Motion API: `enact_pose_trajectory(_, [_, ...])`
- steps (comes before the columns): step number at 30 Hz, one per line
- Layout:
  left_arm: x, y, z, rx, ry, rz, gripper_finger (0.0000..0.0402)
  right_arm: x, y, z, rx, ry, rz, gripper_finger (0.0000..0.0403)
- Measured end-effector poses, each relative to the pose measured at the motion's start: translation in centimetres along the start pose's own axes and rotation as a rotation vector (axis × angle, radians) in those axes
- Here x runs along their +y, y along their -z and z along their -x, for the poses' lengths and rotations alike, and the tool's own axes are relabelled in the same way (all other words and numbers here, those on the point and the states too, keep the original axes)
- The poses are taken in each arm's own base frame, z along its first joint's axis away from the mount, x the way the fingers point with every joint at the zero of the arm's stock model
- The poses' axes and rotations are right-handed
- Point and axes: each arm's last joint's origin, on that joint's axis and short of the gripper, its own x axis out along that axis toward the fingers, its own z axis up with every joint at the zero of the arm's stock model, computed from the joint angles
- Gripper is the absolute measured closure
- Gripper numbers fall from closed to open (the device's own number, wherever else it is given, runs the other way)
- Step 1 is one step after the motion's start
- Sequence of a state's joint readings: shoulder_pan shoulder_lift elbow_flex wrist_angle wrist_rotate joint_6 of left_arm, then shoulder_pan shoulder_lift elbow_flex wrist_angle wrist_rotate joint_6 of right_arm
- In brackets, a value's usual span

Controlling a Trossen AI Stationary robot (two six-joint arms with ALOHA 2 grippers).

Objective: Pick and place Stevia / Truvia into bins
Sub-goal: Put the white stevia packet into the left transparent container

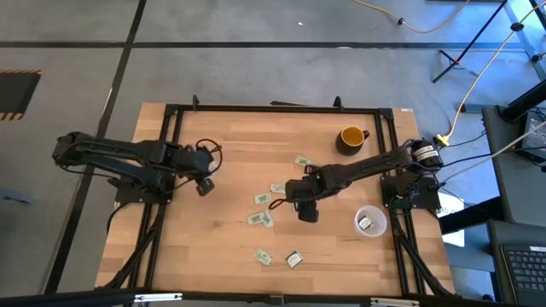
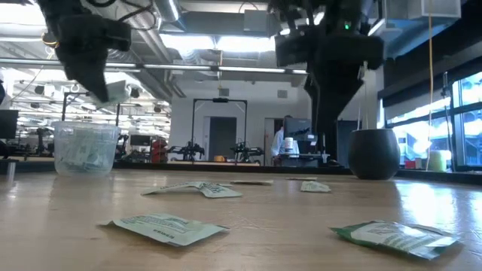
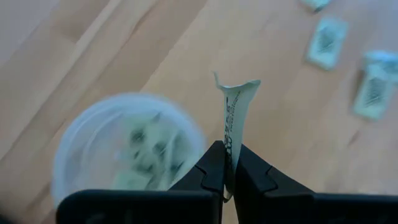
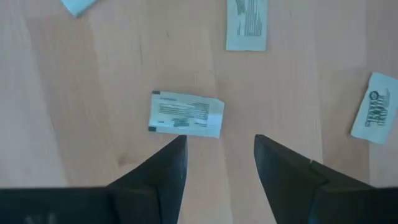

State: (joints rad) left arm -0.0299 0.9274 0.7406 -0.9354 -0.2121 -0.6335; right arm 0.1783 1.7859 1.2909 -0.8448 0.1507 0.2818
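My left gripper (image 3: 228,149) is shut on one Stevia packet (image 3: 235,106) just beside a clear bin (image 3: 124,155) that has packets in it; the low view shows that bin (image 2: 85,148) below the gripper. My right gripper (image 4: 217,155) hangs open, pointing down, with a packet (image 4: 185,114) flat on the wood just ahead of its fingertips. Several more packets (image 1: 262,198) lie loose mid-table. A second bin (image 1: 370,223) with packets stands near my right arm's base. My left gripper pinches one end of the packet (image 3: 230,134) between its two fingers. The fingers slant down from above. The packet sticks out past the fingertips, edge-on and lifted clear of the table, and its free end (image 3: 237,86) curls open.
A black mug with a yellow inside (image 1: 351,137) stands at the far right of the table. Two packets (image 1: 262,255) lie close to the near edge. Bare wood stretches along the table's left half, inside the black frame (image 1: 273,107).
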Motion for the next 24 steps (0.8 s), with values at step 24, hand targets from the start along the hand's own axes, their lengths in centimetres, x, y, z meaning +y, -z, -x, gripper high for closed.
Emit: enact_pose_trajectory(24, [0.7, 0.2, -3.5, 0.278, -0.245, 0.02, 0.0389, -1.4, 1.1, -4.1, -0.081, -0.13, -0.043, 0.0215])
